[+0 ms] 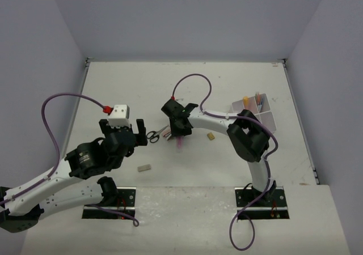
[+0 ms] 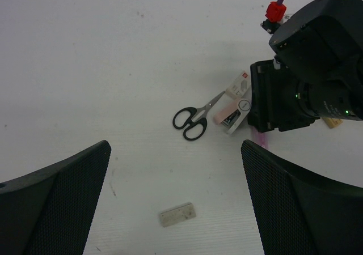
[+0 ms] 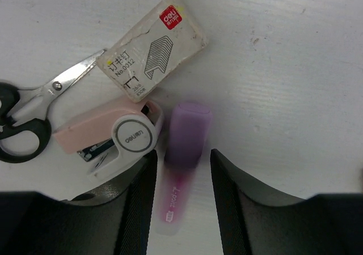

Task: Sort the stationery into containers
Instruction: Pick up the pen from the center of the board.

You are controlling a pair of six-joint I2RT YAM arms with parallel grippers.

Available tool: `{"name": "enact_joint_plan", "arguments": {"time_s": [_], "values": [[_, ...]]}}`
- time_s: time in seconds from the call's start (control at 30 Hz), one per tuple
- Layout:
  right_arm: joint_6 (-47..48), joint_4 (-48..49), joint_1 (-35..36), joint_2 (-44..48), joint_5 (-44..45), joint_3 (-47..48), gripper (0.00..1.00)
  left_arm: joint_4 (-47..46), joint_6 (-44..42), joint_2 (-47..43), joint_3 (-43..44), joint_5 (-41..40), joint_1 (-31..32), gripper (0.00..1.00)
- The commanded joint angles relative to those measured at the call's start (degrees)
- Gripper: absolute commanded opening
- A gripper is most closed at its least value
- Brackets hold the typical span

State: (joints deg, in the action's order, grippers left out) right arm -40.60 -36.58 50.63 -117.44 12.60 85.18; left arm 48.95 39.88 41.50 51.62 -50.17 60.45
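My right gripper (image 1: 180,131) is low over the table and open, its jaws standing on either side of a purple-capped marker (image 3: 184,153) that lies flat; a narrow gap shows on the left side. Its tail shows in the top view (image 1: 179,144). Black-handled scissors (image 1: 152,135) (image 2: 191,120) lie just left of it. A grey eraser (image 1: 144,168) (image 2: 177,215) lies under my left gripper (image 2: 174,153), which is open, empty and held above the table. A tan eraser (image 1: 211,136) lies right of the marker. The white divided tray (image 1: 266,119) at the right holds an orange marker (image 1: 245,101) and a pink marker (image 1: 257,99).
A pink and white stapler (image 3: 113,136) touches the marker's left side, and a white staples box (image 3: 150,54) lies just beyond it. The two arms are apart, only the right gripper near the table's middle. White walls bound the table on three sides.
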Motion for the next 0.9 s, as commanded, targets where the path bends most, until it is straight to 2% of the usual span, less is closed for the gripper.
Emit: {"name": "enact_joint_plan", "arguments": {"time_s": [0.0, 0.3, 0.47, 0.63, 0.7, 0.8, 0.87], "values": [[-1.1, -1.4, -1.2, -2.3, 2.5, 2.0, 0.43, -0.4, 0.3, -1.0, 0.0, -1.2, 0.0, 1.0], [1.4, -2.6, -6.0, -3.4, 3.0, 4.5, 0.35, -0.3, 0.4, -1.3, 0.1, -1.2, 0.0, 1.0], [2.5, -2.9, -6.2, -5.3, 1.6, 5.0, 0.31, -0.4, 0.3, -1.7, -0.1, -1.2, 0.0, 1.0], [3.6, -2.2, -6.2, -4.4, 1.8, 4.9, 0.05, -0.3, 0.3, -1.7, -0.1, -1.2, 0.0, 1.0], [6.0, -1.5, -6.1, 1.4, 3.9, 4.2, 0.0, -0.4, 0.3, -1.6, 0.0, -1.2, 0.0, 1.0], [10.5, 3.2, -6.1, 10.9, 8.5, -0.8, 0.0, -0.4, 0.2, -1.4, -0.1, -1.2, 0.0, 1.0], [15.7, 8.5, -6.5, 20.5, 14.5, -4.8, 0.0, -0.3, 0.2, -1.4, 0.0, -1.2, 0.0, 1.0]]}}
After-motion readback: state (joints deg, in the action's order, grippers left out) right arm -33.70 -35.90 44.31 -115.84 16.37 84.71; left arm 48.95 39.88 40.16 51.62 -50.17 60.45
